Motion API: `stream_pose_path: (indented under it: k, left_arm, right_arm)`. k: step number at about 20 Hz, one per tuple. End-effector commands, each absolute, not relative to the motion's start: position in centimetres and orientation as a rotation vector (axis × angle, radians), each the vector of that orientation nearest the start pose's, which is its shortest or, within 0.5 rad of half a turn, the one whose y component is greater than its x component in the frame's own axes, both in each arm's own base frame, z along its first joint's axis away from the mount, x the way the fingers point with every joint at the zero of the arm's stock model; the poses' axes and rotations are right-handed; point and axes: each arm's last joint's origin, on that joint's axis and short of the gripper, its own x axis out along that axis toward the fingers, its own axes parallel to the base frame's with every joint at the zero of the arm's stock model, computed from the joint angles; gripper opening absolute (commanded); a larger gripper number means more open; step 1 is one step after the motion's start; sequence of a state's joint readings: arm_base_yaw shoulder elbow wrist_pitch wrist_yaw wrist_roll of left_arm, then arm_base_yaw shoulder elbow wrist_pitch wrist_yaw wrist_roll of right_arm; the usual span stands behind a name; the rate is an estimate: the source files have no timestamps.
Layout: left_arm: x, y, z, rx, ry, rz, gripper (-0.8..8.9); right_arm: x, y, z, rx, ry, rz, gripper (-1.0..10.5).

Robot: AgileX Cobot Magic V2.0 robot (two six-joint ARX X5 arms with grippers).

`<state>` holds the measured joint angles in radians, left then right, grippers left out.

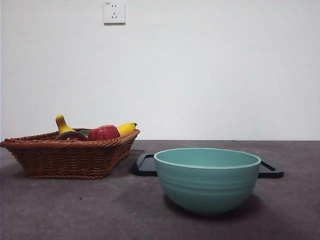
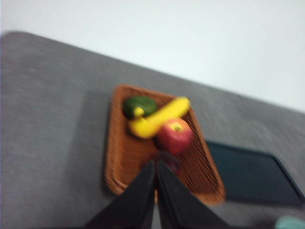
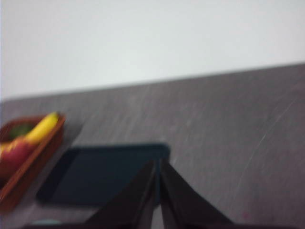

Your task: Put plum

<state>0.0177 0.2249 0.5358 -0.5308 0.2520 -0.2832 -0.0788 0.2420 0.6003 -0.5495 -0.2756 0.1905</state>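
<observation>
plum (image 1: 70, 135) in basket (image 1: 65, 157), fingers together

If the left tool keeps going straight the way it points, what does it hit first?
Most likely the plum in the wicker basket: the shut left tool points at it, with the red apple just beyond. Blur leaves depth unclear.

The front view is sharp and evenly lit, the white wall (image 1: 210, 70) bright without glare. Soft, faint shadows pool on the desk (image 1: 75, 210) under the green bowl (image 1: 207, 180) and beside the basket (image 1: 70, 155). Both wrist views are blurred: the basket's weave is smeared, the dark tray (image 3: 102, 174) has soft edges, and each pincer is a black shape without detail.
</observation>
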Motion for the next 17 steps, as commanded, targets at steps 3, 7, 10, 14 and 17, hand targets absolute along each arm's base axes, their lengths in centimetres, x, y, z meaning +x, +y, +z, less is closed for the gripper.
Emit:
stream_pose_path:
  k: [3, 7, 10, 14, 17]
  left_arm:
    - [7.9, -1.0, 29.6, -0.223, 0.366, -0.344, 0.09]
    - [8.8, -1.2, 30.7, -0.196, 0.469, -0.435, 0.09]
    - [9.5, -1.4, 31.5, -0.163, 0.533, -0.480, 0.09]
    - [10.1, -1.7, 32.6, -0.118, 0.599, -0.532, 0.09]
    - [10.3, -2.1, 32.9, -0.090, 0.662, -0.571, 0.09]
  right_arm:
    - [7.5, 0.5, 31.3, 0.150, 0.329, 0.304, 0.0]
    - [8.2, 0.8, 32.8, 0.138, 0.399, 0.397, 0.0]
    - [8.7, 1.0, 33.5, 0.130, 0.463, 0.436, 0.0]
    - [9.5, 1.6, 33.8, 0.114, 0.590, 0.514, 0.0]
    - [10.1, 2.2, 33.5, 0.093, 0.698, 0.577, 0.0]
